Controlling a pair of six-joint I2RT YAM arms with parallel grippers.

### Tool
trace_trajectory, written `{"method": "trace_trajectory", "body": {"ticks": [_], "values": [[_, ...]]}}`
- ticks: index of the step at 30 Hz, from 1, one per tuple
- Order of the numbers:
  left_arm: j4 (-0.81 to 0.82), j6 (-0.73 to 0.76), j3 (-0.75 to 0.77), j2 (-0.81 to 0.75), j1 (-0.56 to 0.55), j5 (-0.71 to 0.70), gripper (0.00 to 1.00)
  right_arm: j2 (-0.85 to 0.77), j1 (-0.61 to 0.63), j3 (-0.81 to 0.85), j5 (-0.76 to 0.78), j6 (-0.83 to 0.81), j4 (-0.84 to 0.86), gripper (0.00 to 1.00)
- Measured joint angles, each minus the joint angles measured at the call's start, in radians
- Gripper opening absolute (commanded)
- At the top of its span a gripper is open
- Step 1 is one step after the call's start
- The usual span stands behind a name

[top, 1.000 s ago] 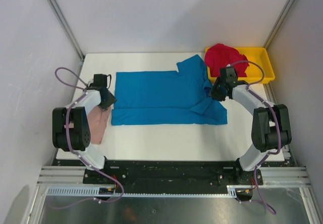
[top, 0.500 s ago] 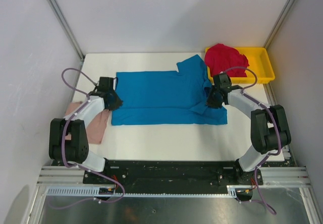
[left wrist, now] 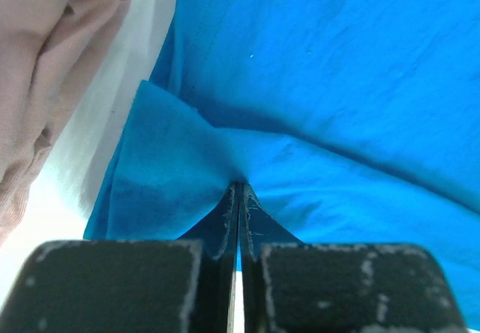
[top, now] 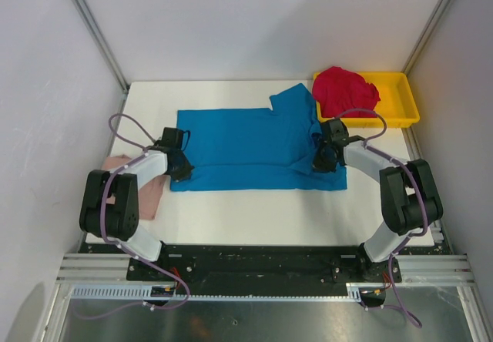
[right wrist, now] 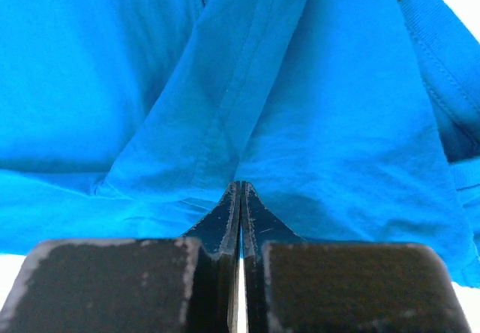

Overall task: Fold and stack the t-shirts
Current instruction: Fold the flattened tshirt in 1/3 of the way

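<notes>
So, left to right off the overhead cam. Over at nine o'clock, got the dusty pink t-shirt (top: 145,192) bunched at the edge of the table (top: 231,211), partly under the left arm and just beside the blue one.

Next, the left gripper (top: 183,172), down on the seven o'clock corner of the bright blue t-shirt (top: 246,138). On the left wrist cam, pinched fully together with a little tent of blue cloth pulled up right at the tips. Calling that clamped on the corner.

Then the blue tee itself: spread flat mid-table, long axis running nine to three, one sleeve poking out toward one o'clock.

Over to the right gripper (top: 320,165), sitting at the five o'clock end of the same shirt, near the folded-over sleeve. Same story on its wrist cam: squeezed together on a ridge of blue fabric, no gap to be seen.

Way out at two o'clock, got the crimson red t-shirt (top: 345,92) heaped in the yellow tray (top: 404,103), well apart from both claws and not folded yet.

Best guess at the next move: open both grippers and let go of that near edge, with the shirt still lying flat.
</notes>
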Motion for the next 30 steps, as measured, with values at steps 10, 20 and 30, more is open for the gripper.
{"method": "trace_trajectory", "body": {"ticks": [10, 20, 30], "values": [[0.015, -0.010, -0.014, 0.016, 0.000, -0.009, 0.00, 0.068, 0.013, -0.005, -0.012, 0.001, 0.050, 0.00], [0.019, -0.010, -0.014, 0.016, 0.000, -0.012, 0.00, 0.135, 0.018, 0.062, -0.048, 0.026, 0.123, 0.00], [0.023, -0.008, -0.015, 0.016, -0.001, -0.016, 0.00, 0.152, 0.037, 0.134, -0.067, 0.053, 0.179, 0.03]]}}
